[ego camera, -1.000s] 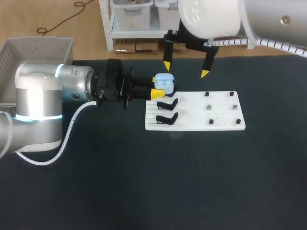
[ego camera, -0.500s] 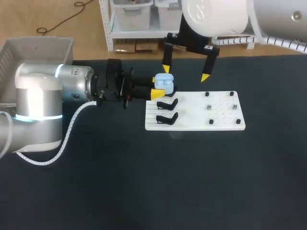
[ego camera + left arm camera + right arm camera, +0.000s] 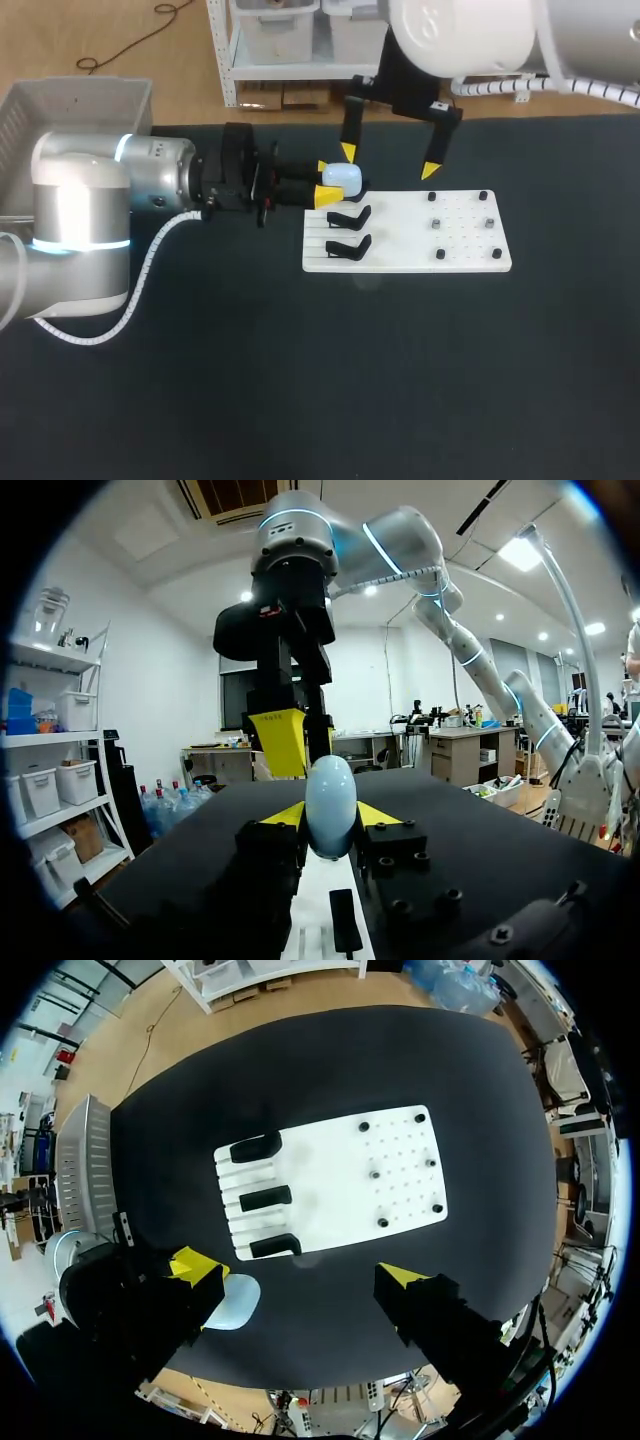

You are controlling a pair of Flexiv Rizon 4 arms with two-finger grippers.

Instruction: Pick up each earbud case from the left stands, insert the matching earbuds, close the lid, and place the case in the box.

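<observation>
My left tool [image 3: 326, 181] lies level over the worktop [image 3: 300, 380], its two yellow tips pinching the pale blue earbud case [image 3: 330, 802] from either side. The case is held off the surface at the near-left corner of the white board [image 3: 400, 235]. It shows as a smooth rounded shell with no earbuds visible, so I judge the lid is shut. My right tool [image 3: 390, 160] hangs above with its fingers spread wide and holds nothing; one tip is just beside the top of the case, and I cannot tell whether it touches. On the board the black stands [image 3: 265, 1198] are bare. I take the closing step as done. Next, my right tool should lift clear, then my left arm should carry the case, firmly pinched, to the grey box [image 3: 40, 110] at the far left.
</observation>
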